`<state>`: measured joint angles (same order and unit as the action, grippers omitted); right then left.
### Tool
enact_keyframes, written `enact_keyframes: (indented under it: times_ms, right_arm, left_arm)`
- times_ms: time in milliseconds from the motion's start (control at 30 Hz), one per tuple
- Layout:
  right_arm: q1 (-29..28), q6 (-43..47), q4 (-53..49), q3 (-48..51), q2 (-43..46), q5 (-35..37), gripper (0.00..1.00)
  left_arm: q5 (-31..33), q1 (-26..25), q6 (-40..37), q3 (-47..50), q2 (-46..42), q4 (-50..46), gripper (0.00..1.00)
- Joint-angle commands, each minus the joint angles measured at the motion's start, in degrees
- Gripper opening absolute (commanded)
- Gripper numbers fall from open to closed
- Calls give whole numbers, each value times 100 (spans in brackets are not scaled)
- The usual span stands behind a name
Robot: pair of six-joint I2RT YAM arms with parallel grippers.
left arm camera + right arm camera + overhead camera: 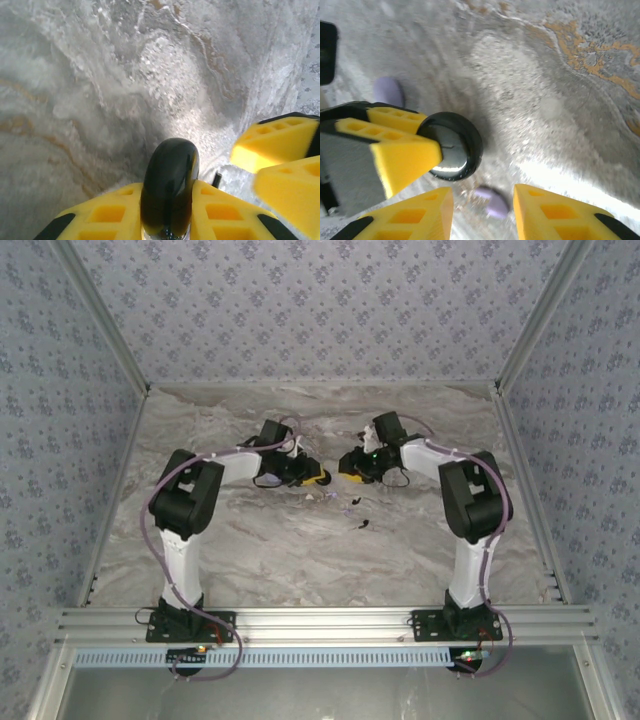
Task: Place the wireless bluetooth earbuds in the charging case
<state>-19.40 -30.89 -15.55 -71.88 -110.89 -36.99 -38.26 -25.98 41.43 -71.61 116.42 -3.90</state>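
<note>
Left wrist: left gripper (167, 200) clamped on glossy black round charging case (169, 170); right wrist: right gripper (483, 192) apart, pale lilac earbud (491, 202) in the gap.

Grey-white marbled table (300, 560), a small black earbud (362, 525) lying near its middle, a pale lilac earbud (491, 201) and a second lilac earbud (387, 90) nearby
</note>
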Motion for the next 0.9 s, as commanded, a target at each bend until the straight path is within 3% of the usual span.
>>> enact_keyframes:
  times_ms: [0, 400, 867]
  right_arm:
    - [118, 347, 76, 245, 695, 99, 40]
    - [454, 1353, -335, 713, 2549, -675, 46]
    - [44, 1620, -133, 403, 2930, -1826, 53]
  left_arm:
    - [55, 48, -167, 144, -741, 338, 22]
    - [-241, 61, -965, 762, -2581, 482, 20]
    - [-1015, 33, -1497, 1157, -3669, 938, 19]
